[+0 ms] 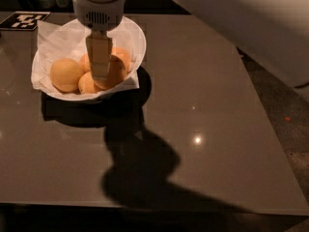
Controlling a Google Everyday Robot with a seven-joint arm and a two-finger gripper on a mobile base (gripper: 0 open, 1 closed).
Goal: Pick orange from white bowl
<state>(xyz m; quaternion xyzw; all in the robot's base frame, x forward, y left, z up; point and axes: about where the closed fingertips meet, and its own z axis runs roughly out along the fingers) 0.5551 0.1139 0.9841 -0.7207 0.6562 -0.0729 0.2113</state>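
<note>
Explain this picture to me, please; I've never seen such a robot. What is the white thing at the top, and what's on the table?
The white thing is the end of the robot's one arm. Its gripper, a two-finger claw, hangs down into a white bowl lined with paper, among the oranges. One camera took this, looking down at the table; where it sits is unknown. The bowl stands on that dark glossy table, with a black-and-white printed tag at the far left corner. Whether an orange is held yet cannot be told.
</note>
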